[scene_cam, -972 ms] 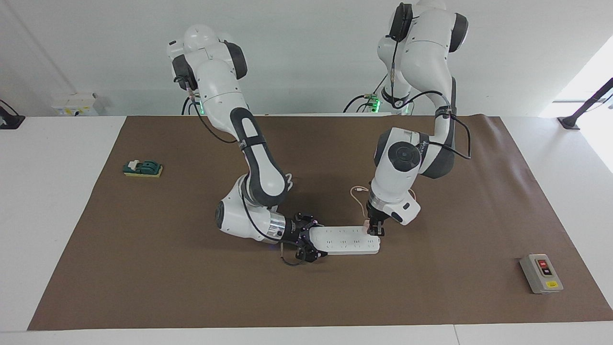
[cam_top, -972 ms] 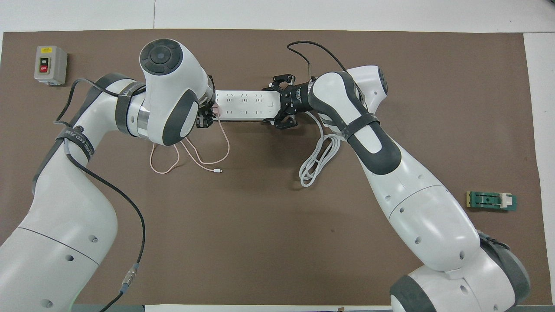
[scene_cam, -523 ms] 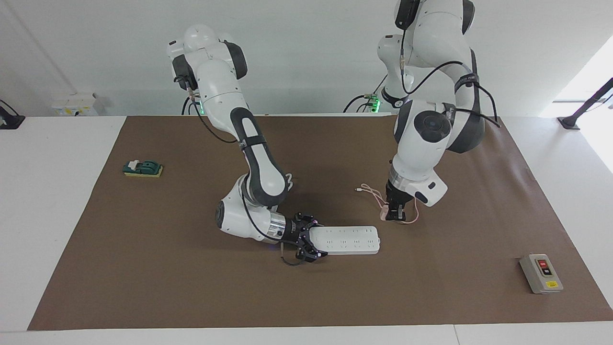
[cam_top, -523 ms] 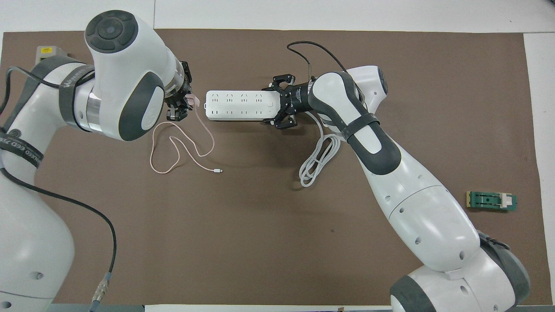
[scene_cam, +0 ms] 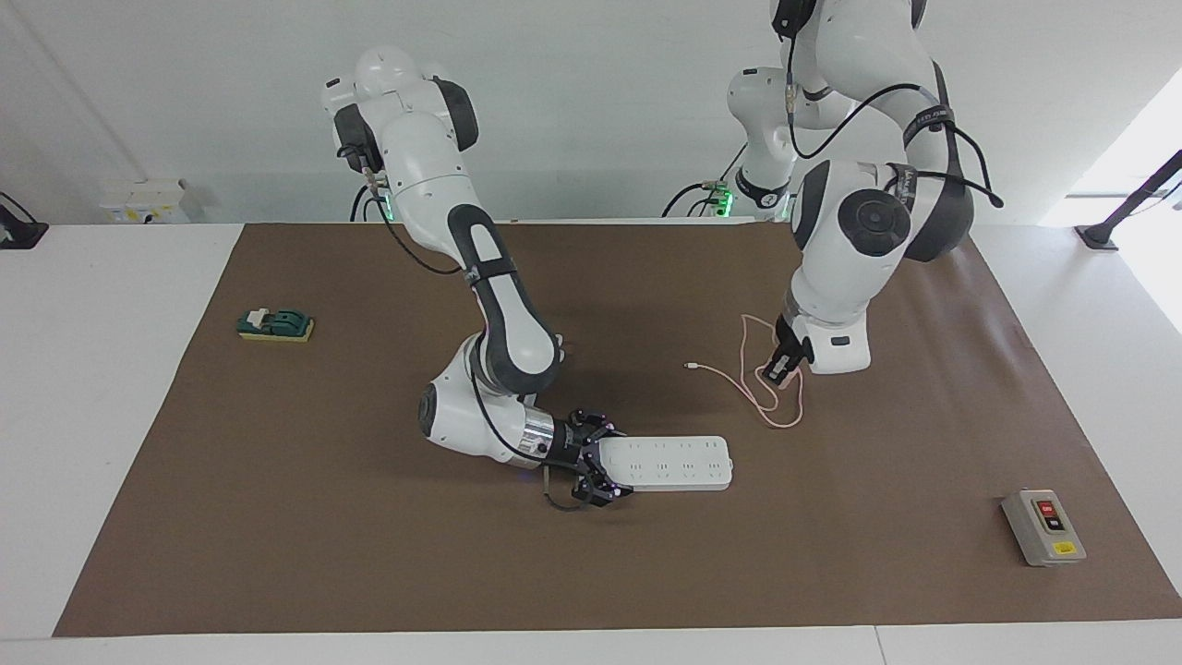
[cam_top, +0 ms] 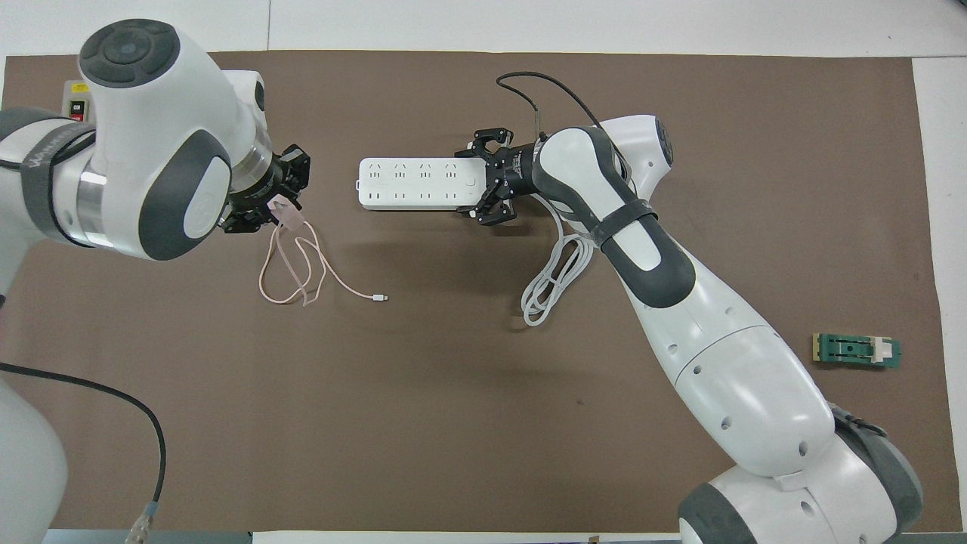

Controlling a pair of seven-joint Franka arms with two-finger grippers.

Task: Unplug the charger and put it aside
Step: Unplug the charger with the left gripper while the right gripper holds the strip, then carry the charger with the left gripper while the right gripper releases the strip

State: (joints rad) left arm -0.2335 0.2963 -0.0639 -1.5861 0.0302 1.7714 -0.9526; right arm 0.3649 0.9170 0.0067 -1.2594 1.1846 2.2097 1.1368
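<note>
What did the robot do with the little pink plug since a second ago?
The left claw pulled the charger out of the power strip and carried it up and away, toward the left arm's end. The right claw was open around the strip, which stayed put.

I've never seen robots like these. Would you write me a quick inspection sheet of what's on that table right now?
Surface: brown mat over a white table.
Job's things: pink charger out of the white power strip, held up over the mat.
Clutter: grey switch box at the left arm's end; green block at the right arm's end.
Grippers: left gripper shut on the charger; right gripper open around the power strip's end.
Cables: the charger's pink cable trails onto the mat; white cord coiled by the right arm.
Surroundings: white wall.
</note>
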